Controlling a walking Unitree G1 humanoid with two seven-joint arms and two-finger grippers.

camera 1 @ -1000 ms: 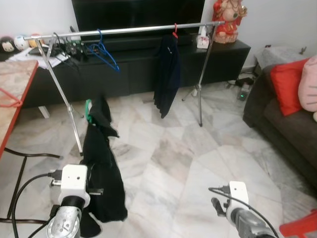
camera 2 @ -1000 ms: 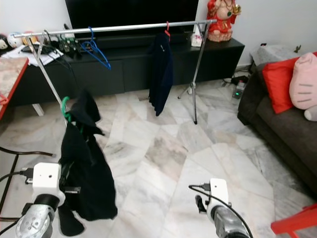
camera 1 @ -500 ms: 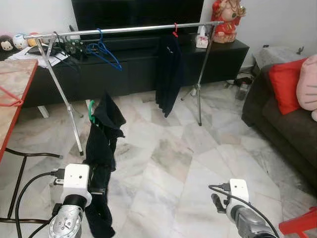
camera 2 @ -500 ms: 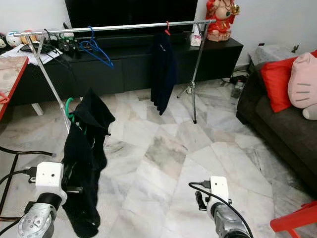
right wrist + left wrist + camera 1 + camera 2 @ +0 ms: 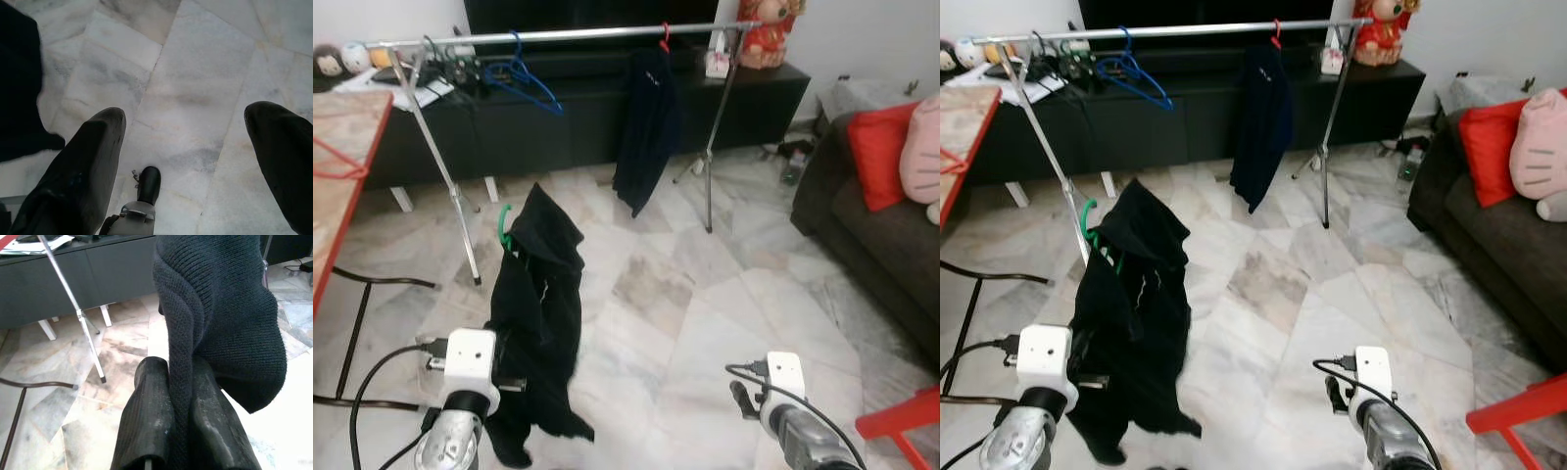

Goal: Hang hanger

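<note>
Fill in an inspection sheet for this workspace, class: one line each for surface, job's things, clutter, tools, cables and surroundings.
Surface: marble floor.
Job's things: black garment on green hanger, off the rail; blue hanger and dark coat hang there.
Clutter: papers on cabinet.
Tools: left tool shut on the garment; right tool open, low over floor.
Cables: black cable at left arm.
Surroundings: sofa, red cushion, table.

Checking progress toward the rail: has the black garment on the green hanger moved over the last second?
Yes. The black garment on the green hanger, pinched by the left gripper, now sits to the right of the rack's left leg, having started beside its foot.
</note>
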